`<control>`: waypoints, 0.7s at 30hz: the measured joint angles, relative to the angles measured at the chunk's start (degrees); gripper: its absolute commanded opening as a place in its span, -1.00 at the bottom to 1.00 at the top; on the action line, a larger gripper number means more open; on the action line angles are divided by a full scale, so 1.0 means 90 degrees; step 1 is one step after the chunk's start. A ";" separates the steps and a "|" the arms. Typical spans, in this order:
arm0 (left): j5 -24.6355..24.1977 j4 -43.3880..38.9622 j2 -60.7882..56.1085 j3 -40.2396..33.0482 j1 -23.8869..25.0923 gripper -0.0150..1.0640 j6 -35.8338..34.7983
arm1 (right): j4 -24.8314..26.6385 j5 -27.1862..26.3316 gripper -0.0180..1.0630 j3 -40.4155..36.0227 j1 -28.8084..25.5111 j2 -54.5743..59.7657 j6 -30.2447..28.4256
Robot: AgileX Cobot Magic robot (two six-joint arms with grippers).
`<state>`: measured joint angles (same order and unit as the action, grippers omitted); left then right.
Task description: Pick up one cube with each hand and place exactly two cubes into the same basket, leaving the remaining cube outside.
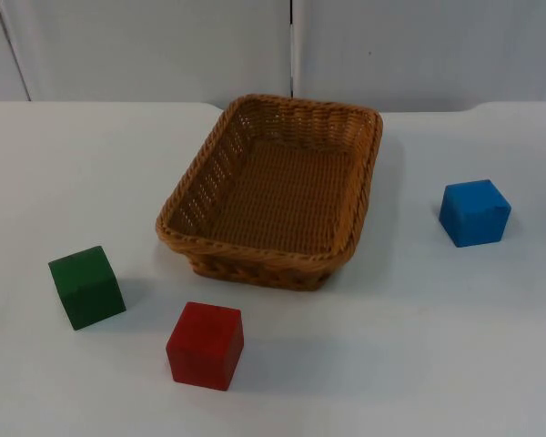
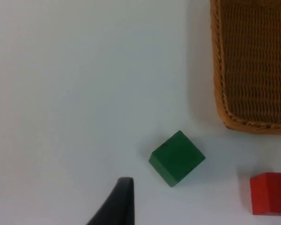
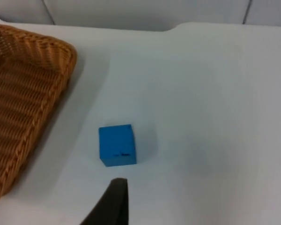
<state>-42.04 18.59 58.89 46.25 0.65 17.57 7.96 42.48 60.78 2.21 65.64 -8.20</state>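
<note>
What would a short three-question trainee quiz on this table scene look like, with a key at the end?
1. True or false: the basket already holds a cube.
2. Which cube lies on the right arm's side of the basket? A) green cube B) red cube C) blue cube
3. Fill in: the cube nearest the green one is ____.

Key: 1 false, all three cubes sit on the table; 2 C; 3 red.

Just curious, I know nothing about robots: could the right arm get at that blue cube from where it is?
Probably yes: the blue cube sits alone on the table, apart from the basket, uncovered.
</note>
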 measured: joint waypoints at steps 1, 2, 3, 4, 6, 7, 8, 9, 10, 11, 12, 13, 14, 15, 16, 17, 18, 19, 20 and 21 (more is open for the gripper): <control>0.0051 0.0053 0.0136 0.0000 0.0000 0.97 0.0057 | 0.0092 0.0000 0.98 0.0042 0.0000 0.0203 -0.0073; 0.0051 0.0053 0.0136 0.0000 0.0000 0.97 0.0057 | 0.0092 0.0000 0.98 0.0042 0.0000 0.0203 -0.0073; 0.0100 0.0108 0.0251 0.0000 0.0000 0.97 0.0117 | 0.0120 0.0000 0.98 0.0066 0.0000 0.0315 -0.0090; 0.0127 0.0179 0.0390 0.0006 0.0000 0.97 0.0202 | 0.0120 -0.0018 0.98 0.0066 0.0032 0.0468 -0.0090; 0.0176 0.0327 0.0597 0.0006 0.0000 0.97 0.0403 | 0.0120 -0.0018 0.98 0.0066 0.0124 0.0643 -0.0103; 0.0230 0.0519 0.0773 0.0006 0.0000 0.97 0.0625 | 0.0120 -0.0027 0.98 0.0066 0.0227 0.0752 -0.0103; 0.0230 0.0519 0.0773 0.0006 0.0000 0.97 0.0625 | 0.0120 -0.0027 0.98 0.0066 0.0227 0.0752 -0.0103; 0.0273 0.0609 0.0909 0.0006 0.0000 0.97 0.0752 | 0.0120 -0.0048 0.98 0.0066 0.0325 0.0886 -0.0103; 0.0292 0.0698 0.1050 0.0006 0.0000 0.97 0.0842 | 0.0120 -0.0131 0.98 0.0066 0.0516 0.1089 -0.0114; 0.0330 0.0760 0.1167 0.0006 0.0000 0.97 0.0895 | 0.0120 -0.0202 0.98 0.0066 0.0635 0.1198 -0.0114; 0.0367 0.0803 0.1307 0.0006 0.0000 0.97 0.0940 | 0.0120 -0.0293 0.98 0.0066 0.0729 0.1331 -0.0114; 0.0367 0.0803 0.1307 0.0006 0.0000 0.97 0.0940 | 0.0120 -0.0293 0.98 0.0066 0.0729 0.1331 -0.0114; 0.0409 0.0809 0.1445 0.0006 0.0000 0.97 0.0968 | 0.0120 -0.0380 0.98 0.0066 0.0827 0.1465 -0.0114; 0.0453 0.0843 0.1584 0.0006 0.0000 0.97 0.1033 | 0.0120 -0.0455 0.98 0.0068 0.0909 0.1578 -0.0114; 0.0482 0.0885 0.1697 0.0006 0.0000 0.97 0.1089 | 0.0120 -0.0530 0.98 0.0083 0.0977 0.1715 -0.0100; 0.0512 0.0919 0.1833 0.0006 0.0000 0.97 0.1144 | 0.0120 -0.0580 0.98 0.0104 0.1015 0.1855 -0.0064; 0.0540 0.0956 0.1970 0.0006 0.0000 0.97 0.1190 | 0.0120 -0.0589 0.98 0.0165 0.1047 0.2001 -0.0039; 0.0540 0.0956 0.1970 0.0006 0.0000 0.97 0.1190 | 0.0120 -0.0589 0.98 0.0165 0.1047 0.2001 -0.0039; 0.0574 0.1003 0.2085 0.0006 0.0000 0.97 0.1208 | 0.0133 -0.0587 0.98 0.0254 0.1056 0.2126 -0.0004; 0.0589 0.1087 0.2225 0.0006 0.0000 0.97 0.1242 | 0.0133 -0.0587 0.98 0.0344 0.1061 0.2278 0.0050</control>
<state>-36.74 28.37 78.91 46.31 0.65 28.74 9.16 37.19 63.87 11.76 86.15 -7.75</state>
